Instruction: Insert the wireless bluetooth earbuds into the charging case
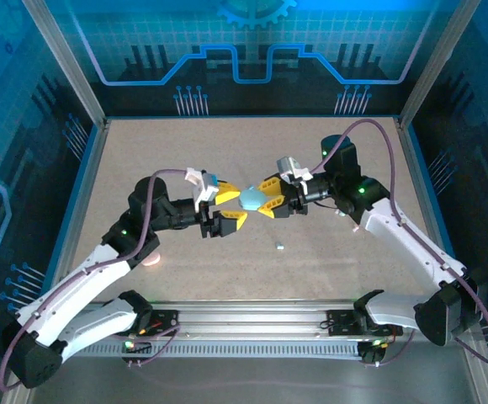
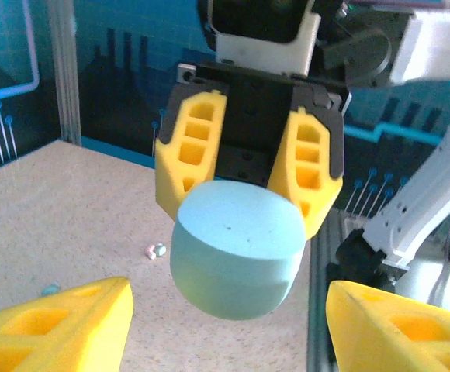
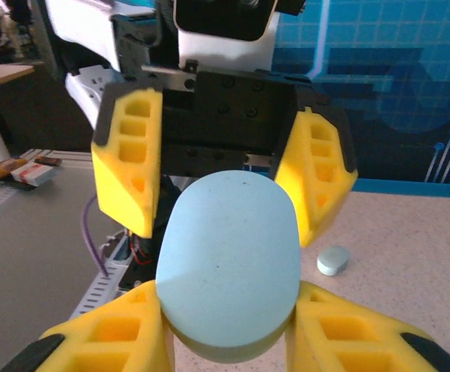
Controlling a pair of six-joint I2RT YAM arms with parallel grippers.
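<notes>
The pale blue oval charging case (image 1: 250,199) hangs above the table's middle, closed, with my right gripper (image 1: 267,204) shut on it. In the right wrist view its yellow fingers (image 3: 109,341) press both sides of the case (image 3: 229,263). My left gripper (image 1: 230,212) faces it from the left, open, and its wide-spread fingers (image 2: 54,322) stand apart from the case (image 2: 237,256). One tiny pale earbud (image 1: 279,247) lies on the table in front of the grippers. A tiny pink-and-bluish pair of pieces (image 2: 157,249) lies on the table beneath the right arm.
A small pale oval object (image 3: 334,260) rests on the table beyond the left gripper. A pinkish object (image 1: 150,259) lies under the left arm. A tiny bluish piece (image 2: 50,289) sits by the left finger. The metal rail (image 1: 252,320) runs along the near edge.
</notes>
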